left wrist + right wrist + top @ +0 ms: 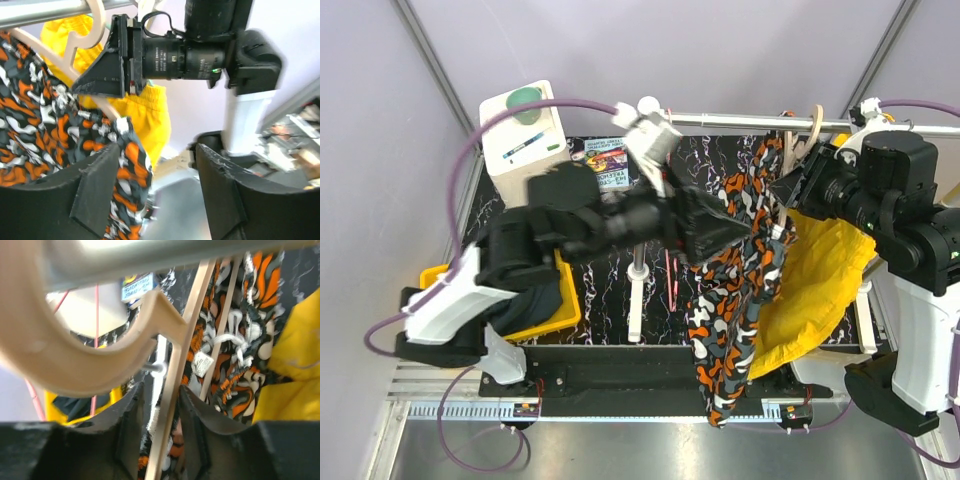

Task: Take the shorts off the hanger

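Top external view: the shorts (735,270), patterned orange, grey and white, hang from the wooden hanger (815,128) on the rail (740,119) at the far side, right of centre. They drape down toward the near edge. The task is not yet done.

Left gripper (157,150): jaws apart, level with the edge of the shorts, holding nothing. Right gripper (161,396): jaws stand either side of the hanger's slanting arm. Whether the pads touch the wood cannot be told from the blurred wrist view.

Hazards:
- If the left jaws close on one thin fold only, the cloth is likely to slip out under pull.
- If the hanger is not held firmly, a pull on the shorts may swing it or lift its hook off the rail.
- The yellow garment (810,285) hangs just beside the shorts on the right; a wide bite could take both.
- The drawstring (232,342) lies near the hanger arm and could snag.

Clearance: the two grippers sit close together under the rail, with little room between them. Open room lies to the left and near, past the white post (637,290), toward the yellow bin (560,305). The right arm blocks the right side.
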Robot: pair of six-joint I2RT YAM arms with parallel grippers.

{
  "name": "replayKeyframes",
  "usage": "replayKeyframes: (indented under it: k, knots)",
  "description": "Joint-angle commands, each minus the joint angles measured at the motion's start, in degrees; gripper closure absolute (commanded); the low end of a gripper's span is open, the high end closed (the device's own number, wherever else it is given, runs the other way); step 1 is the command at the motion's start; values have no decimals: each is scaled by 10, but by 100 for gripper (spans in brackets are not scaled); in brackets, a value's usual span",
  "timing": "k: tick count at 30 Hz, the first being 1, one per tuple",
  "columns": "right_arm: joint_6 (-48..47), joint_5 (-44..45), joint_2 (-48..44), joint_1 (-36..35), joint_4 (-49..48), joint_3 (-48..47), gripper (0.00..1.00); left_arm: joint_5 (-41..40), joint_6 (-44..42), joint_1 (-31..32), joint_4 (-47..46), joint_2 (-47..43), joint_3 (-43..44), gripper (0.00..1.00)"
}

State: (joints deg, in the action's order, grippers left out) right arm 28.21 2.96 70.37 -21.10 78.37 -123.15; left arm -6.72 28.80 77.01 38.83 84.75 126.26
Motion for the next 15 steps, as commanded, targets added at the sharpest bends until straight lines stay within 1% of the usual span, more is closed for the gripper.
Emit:
replayKeyframes:
  k: [1, 2, 3, 5, 6, 11, 15]
  knots:
    - [69, -73, -16, -3, -1, 33, 61, -115, -140, 52, 0, 68, 64, 31]
    - [80, -87, -20, -3, -10, 44, 61, -134, -156, 59, 0, 94, 76, 27]
    - [90, -96, -29, -3, -21, 66, 61, -161, -169, 71, 1, 108, 90, 25]
    - [115, -116, -37, -3, -43, 82, 59, -180, -178, 73, 5, 138, 115, 21]
    - [121, -122, -37, -3, -47, 91, 59, -200, -175, 72, 7, 145, 117, 14]
    - [153, -123, -46, -3, -65, 95, 58, -238, -178, 72, 18, 149, 83, 14]
    - [172, -125, -54, -3, -80, 99, 50, -247, -176, 72, 18, 151, 68, 15]
